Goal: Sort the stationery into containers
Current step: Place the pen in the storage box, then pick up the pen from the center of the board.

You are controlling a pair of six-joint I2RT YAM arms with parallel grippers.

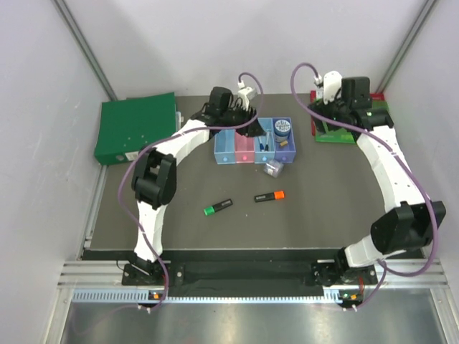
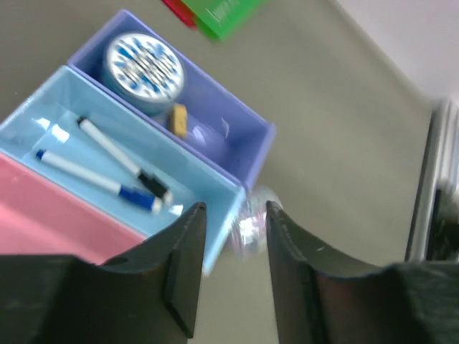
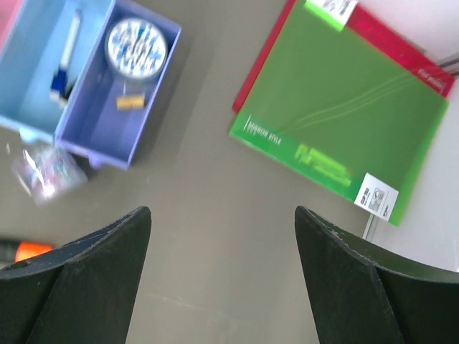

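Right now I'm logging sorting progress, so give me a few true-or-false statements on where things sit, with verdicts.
The round tin sits in the purple tray. True.
Both highlighters are already in trays. False: the green-capped highlighter and the orange-capped highlighter lie on the table.
The pen and the marker share a light blue tray. True.
The clear clip box is inside a tray. False: the clear clip box lies on the table beside the trays.
The right gripper holds the tan block. False: the right gripper is open and empty; the tan block lies in the purple tray.
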